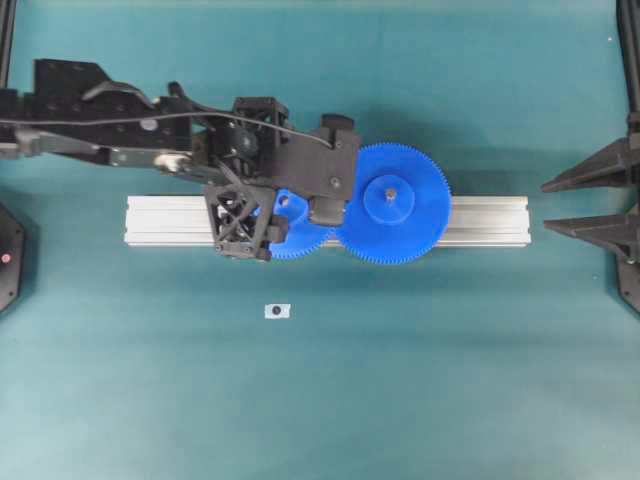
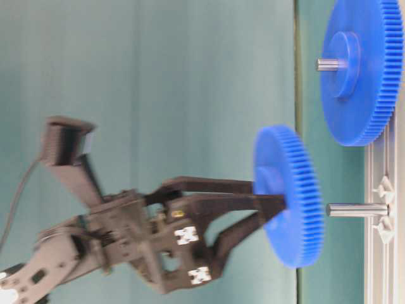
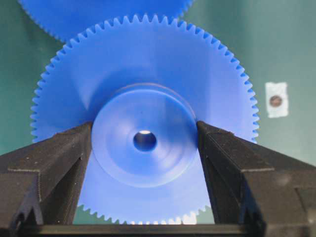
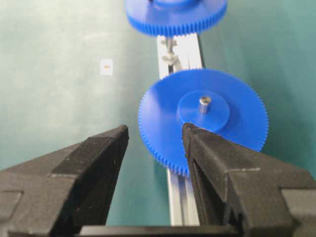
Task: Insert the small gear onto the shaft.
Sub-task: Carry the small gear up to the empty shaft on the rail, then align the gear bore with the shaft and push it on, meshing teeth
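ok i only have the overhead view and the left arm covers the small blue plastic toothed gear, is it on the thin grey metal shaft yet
observer: No. The table-level view shows the small blue gear short of the thin grey metal shaft, with a gap between gear and shaft tip.
operator: how is it gripped
observer: In the left wrist view the left gripper has its black fingers clamped on both sides of the raised round hub, leaving the centre hole uncovered.
operator: and the right gripper, empty
observer: Yes. Its own wrist view shows the right gripper open, holding nothing, short of the wider blue gear.
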`<control>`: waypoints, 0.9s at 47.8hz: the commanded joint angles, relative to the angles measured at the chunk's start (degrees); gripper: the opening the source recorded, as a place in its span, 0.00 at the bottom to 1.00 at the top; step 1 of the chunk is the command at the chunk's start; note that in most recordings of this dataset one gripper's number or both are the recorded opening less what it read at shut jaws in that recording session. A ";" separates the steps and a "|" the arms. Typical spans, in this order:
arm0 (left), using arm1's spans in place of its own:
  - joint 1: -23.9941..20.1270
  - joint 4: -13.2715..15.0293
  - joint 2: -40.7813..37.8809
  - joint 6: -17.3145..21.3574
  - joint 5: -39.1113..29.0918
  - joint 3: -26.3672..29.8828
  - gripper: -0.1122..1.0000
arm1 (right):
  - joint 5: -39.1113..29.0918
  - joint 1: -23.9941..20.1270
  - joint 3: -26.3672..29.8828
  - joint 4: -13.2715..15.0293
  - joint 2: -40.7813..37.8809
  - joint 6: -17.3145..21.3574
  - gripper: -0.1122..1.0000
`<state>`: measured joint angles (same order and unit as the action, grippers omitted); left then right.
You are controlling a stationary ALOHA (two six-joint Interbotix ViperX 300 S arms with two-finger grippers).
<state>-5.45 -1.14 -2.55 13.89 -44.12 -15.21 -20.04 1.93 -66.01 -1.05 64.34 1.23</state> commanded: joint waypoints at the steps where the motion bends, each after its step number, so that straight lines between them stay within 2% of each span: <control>1: -0.18 -0.09 0.53 0.00 0.44 0.35 0.74 | 0.26 0.09 0.88 0.09 -0.26 0.26 0.64; 35: -0.79 -0.09 -3.16 -0.18 0.18 -0.88 0.74 | 0.26 0.09 0.70 0.09 0.44 0.26 0.64; 43: -1.67 -0.09 -2.72 -0.97 -3.69 -1.49 0.74 | 0.26 0.09 0.97 0.09 0.62 0.35 0.64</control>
<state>-6.15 -1.05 -6.42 13.01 -45.44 -16.44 -20.04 1.93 -66.01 -1.05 65.21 1.23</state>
